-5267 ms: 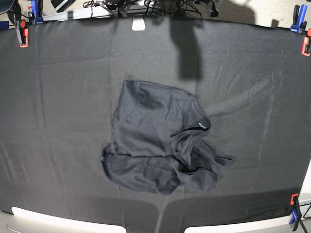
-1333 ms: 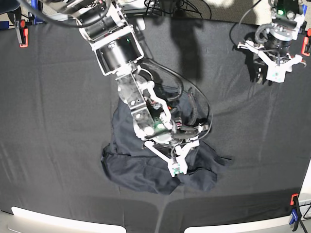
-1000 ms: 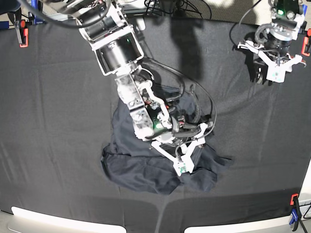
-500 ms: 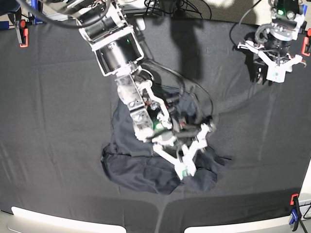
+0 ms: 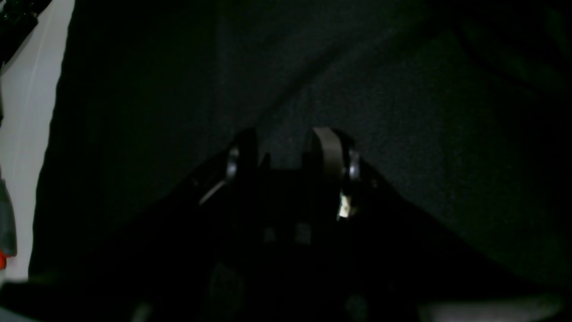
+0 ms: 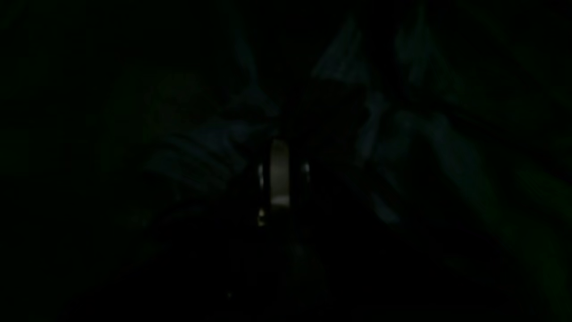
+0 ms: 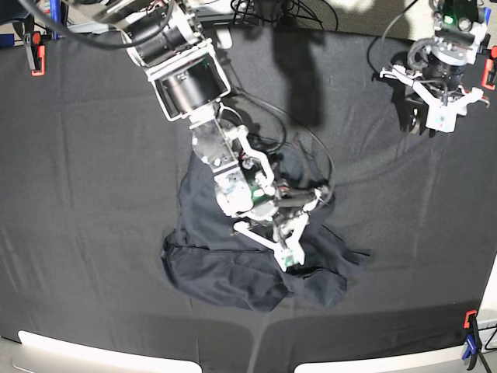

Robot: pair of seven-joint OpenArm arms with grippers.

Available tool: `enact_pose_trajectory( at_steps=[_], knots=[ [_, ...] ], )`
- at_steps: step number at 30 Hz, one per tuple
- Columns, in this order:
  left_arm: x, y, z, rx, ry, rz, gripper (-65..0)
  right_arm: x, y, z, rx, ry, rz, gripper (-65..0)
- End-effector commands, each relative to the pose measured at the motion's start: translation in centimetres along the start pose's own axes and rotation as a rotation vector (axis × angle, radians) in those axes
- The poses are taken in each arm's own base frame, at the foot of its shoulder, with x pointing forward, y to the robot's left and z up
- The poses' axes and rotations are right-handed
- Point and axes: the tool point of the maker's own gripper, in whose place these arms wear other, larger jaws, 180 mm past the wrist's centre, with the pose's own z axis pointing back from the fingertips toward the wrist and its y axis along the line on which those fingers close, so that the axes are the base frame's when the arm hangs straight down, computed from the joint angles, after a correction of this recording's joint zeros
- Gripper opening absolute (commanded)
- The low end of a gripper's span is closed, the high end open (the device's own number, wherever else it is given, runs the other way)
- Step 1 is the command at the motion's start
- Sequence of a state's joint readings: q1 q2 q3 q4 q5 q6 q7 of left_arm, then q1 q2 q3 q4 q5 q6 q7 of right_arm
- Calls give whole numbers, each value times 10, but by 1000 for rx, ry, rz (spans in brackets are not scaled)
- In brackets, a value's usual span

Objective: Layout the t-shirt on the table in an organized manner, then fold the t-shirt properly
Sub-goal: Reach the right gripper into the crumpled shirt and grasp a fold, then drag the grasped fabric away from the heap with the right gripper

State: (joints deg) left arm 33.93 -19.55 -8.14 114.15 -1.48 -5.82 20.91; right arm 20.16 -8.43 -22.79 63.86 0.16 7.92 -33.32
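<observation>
The fingers [image 7: 289, 255] of the right gripper [image 7: 299, 233] are pressed together down in the shirt [image 7: 210, 268], near its middle-right where the cloth is bunched. The right wrist view is almost black; it shows one pale pad [image 6: 279, 172] with no gap beside it and dim folds of fabric around it, so the jaws look closed, and I judge they have pinched a fold of the shirt, though the pinch itself is too dark to confirm.

The shirt lies crumpled at the centre of the table [image 7: 93, 233], its wider, rumpled part toward the near edge and a narrower part running away under the right arm. So the cloth sits directly under and around these fingers, and this arm is by far the nearer one.

The left gripper [image 7: 436, 105] hangs well apart at the far corner, over bare cloth near a red clamp [image 7: 490, 71]. Its wrist view shows its two fingers [image 5: 328, 150] partly spread with nothing between them.

The coming move, I judge, is a lift or drag to spread the bunch out.
</observation>
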Motion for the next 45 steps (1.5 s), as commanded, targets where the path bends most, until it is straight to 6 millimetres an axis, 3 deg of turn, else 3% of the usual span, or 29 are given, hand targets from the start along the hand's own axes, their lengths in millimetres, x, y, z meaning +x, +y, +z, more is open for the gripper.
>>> enact_pose_trajectory(
  at_steps=[1, 6, 12, 15, 20, 25, 30, 35, 45],
  knots=[
    [11, 4, 2, 9, -40, -7, -465, 28, -3, 4, -15, -67, 26, -650],
    [11, 4, 2, 10, -41, -7, -465, 40, -23, 18, -119, -60, 118, -650],
    [11, 4, 2, 9, -40, -6, -465, 82, -54, 61, -200, -143, 48, -650],
    [11, 3, 2, 9, -40, -6, -465, 87, -87, 82, -254, -174, 9, -650],
    [10, 3, 2, 9, -38, -6, -465, 71, -159, 105, -371, -184, -23, -650],
    [10, 3, 2, 9, -38, -6, -465, 57, -244, 148, -529, -197, -1, -650],
    [10, 2, 2, 9, -38, 0, -465, 40, -308, 187, -643, -173, 41, -650],
    [9, -3, 2, 11, -39, 33, -465, 18, -351, 208, -728, -109, 78, -650],
    [10, -6, 2, 12, -42, 49, -465, -12, -407, 249, -888, 29, 159, -650]
  ],
)
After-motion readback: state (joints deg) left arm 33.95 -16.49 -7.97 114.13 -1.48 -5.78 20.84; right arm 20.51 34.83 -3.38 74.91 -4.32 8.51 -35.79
